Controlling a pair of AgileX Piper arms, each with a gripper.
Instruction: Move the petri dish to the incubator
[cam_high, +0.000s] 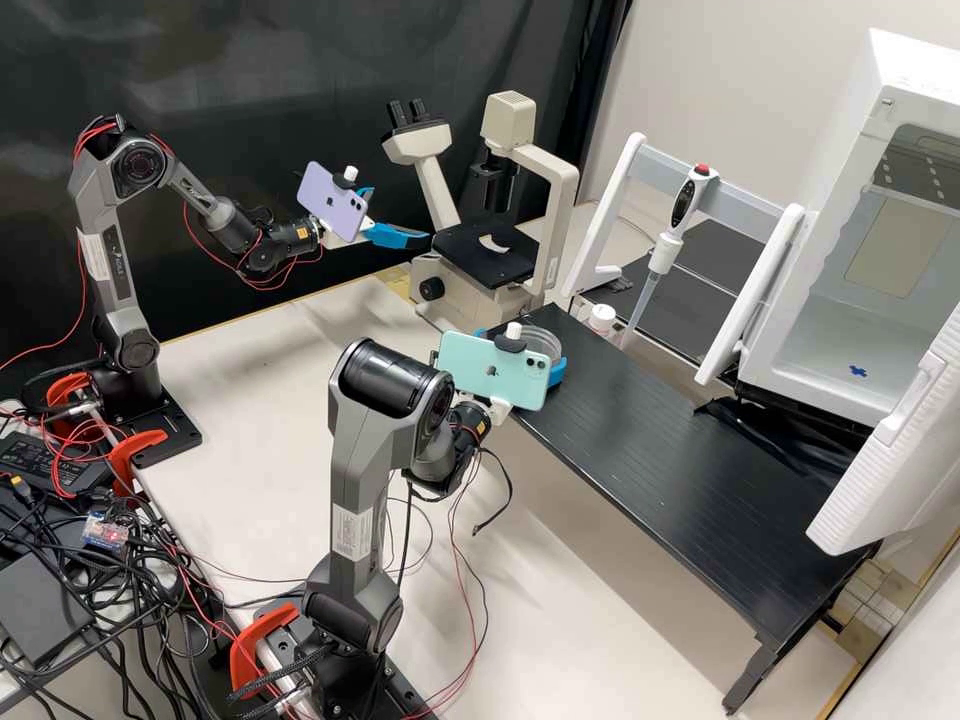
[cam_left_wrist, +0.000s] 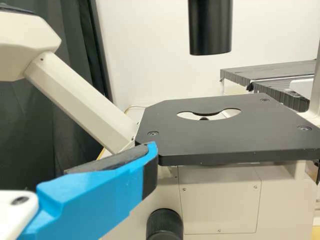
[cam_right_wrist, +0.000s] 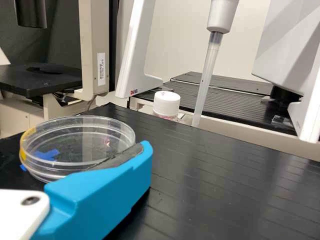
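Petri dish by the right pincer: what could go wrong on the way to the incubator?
The dish is shallow and smooth-walled, with the right pincer close around it; an uneven hold might tip it or let it slip.

The white-capped bottle and the pipette stand close beyond the black platform, so a wide swing could clip them.

The incubator's open door juts towards the platform and might catch the arm.

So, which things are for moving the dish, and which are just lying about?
For the job:
- petri dish
- right pincer, at the dish
- open white cabinet, probably the incubator

Just there, it seems:
- microscope
- hanging pipette
- bottle with white cap
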